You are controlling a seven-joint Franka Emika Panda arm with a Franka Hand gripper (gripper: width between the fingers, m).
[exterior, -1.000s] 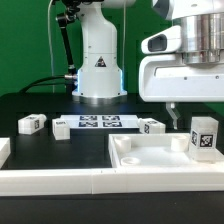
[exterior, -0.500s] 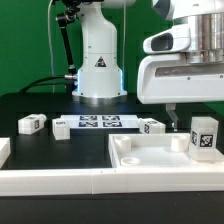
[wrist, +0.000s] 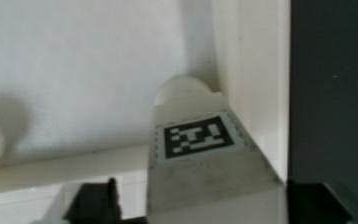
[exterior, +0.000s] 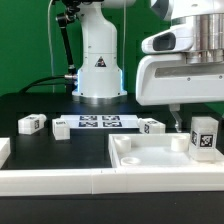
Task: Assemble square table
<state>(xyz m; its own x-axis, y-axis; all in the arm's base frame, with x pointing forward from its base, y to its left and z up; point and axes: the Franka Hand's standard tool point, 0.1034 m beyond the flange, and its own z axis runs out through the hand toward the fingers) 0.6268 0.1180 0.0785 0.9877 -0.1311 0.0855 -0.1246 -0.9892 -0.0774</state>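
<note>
The square table's white slab point(exterior: 150, 157) lies at the front, toward the exterior view's right, rim and corner recesses facing up. One tagged white leg point(exterior: 204, 137) stands upright on its near right corner. My gripper point(exterior: 186, 124) hangs low over that leg, and one finger point(exterior: 172, 119) shows just beside it. In the wrist view the leg point(wrist: 202, 150) sits between my gripper's point(wrist: 202, 205) dark fingers point(wrist: 98, 203). A narrow gap shows on one side, so the jaws are open around it. Three more legs point(exterior: 31, 123) point(exterior: 60, 127) point(exterior: 152, 125) lie on the black table behind.
The marker board point(exterior: 98, 123) lies flat between the loose legs, in front of the arm's white base point(exterior: 98, 62). A long white rail point(exterior: 60, 178) runs along the front edge, with another white piece point(exterior: 3, 150) at the exterior view's left.
The visible finger has edged slightly toward the upright leg. The arm, the leg and the loose parts stay where they were.
</note>
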